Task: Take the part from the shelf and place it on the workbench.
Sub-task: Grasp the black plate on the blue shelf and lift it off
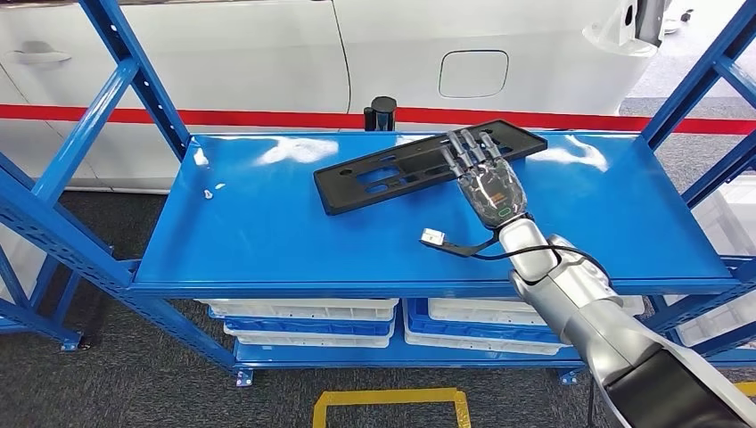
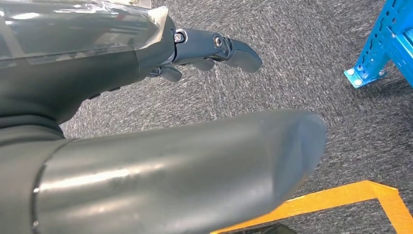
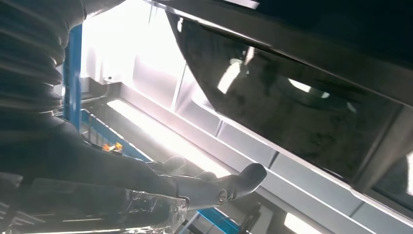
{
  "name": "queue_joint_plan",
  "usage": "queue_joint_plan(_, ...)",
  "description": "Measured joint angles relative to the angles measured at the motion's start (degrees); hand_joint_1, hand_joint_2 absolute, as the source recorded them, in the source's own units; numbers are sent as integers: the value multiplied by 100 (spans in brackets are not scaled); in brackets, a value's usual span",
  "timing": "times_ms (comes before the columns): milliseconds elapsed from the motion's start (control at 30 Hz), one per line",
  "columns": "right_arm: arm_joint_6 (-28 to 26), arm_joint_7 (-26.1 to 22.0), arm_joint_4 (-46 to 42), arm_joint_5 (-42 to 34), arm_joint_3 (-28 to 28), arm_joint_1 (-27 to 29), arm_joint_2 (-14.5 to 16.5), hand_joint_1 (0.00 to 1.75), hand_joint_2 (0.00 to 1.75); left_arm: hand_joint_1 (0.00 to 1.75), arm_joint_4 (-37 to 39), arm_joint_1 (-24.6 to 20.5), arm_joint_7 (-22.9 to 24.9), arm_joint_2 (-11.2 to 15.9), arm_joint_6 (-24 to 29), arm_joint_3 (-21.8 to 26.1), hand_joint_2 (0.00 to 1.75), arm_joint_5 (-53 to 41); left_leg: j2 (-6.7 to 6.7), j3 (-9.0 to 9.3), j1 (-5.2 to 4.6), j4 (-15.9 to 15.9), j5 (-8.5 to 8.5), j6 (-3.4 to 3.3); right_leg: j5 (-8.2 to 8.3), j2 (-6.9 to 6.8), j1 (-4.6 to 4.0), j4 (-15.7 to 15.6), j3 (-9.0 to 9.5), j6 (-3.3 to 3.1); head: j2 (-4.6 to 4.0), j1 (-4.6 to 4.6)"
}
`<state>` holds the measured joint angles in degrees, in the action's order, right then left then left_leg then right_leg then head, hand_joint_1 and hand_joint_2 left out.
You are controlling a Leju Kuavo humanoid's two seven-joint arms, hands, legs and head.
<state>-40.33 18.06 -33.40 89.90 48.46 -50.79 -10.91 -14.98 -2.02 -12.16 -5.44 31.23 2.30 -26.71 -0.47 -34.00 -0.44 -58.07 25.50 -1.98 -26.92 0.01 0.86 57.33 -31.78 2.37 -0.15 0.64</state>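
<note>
The part, a long flat black plate (image 1: pixel 392 169) with slots, lies at an angle toward the back of the blue shelf top (image 1: pixel 267 232). My right hand (image 1: pixel 488 183) reaches in from the lower right, back side up. Its fingers (image 1: pixel 470 147) are stretched out in the air above the plate's right half. I see no grip around the plate. In the right wrist view that hand (image 3: pixel 146 185) shows its fingers spread with nothing between them. My left hand (image 2: pixel 122 73) hangs over the grey carpet, holding nothing.
A white camera on a black bracket is fixed to my right wrist. A black cylinder (image 1: pixel 383 111) stands behind the shelf, before a white car (image 1: pixel 267 53). White bins (image 1: pixel 303 312) fill the lower level. Blue uprights (image 1: pixel 125 80) flank the shelf. Yellow floor tape (image 1: pixel 392 401) lies below.
</note>
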Motion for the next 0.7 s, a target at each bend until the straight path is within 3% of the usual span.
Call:
queue_joint_plan(167, 1, -108, 73, -2, 0, -102, 246, 0, 175, 0, 1, 1, -18, -8, 0, 14, 0, 0, -7, -1, 2, 0, 0, 0, -1, -2, -1, 0, -1, -1, 0, -1)
queue_joint_plan(500, 1, -219, 164, -10, -13, -151, 419, 0, 175, 0, 1, 5, -21, -11, 0, 20, 0, -25, -4, -4, -3, 0, 0, 0, 0, -1, 2, -1, -2, 0, 0, -1)
queue_joint_plan(700, 0, -477, 317, -82, -137, -151, 736, 0, 175, 0, 1, -7, -4, -14, -39, 18, 0, -131, -3, -3, 4, 0, 0, 0, -1, -1, -5, 0, -5, -1, 0, -1)
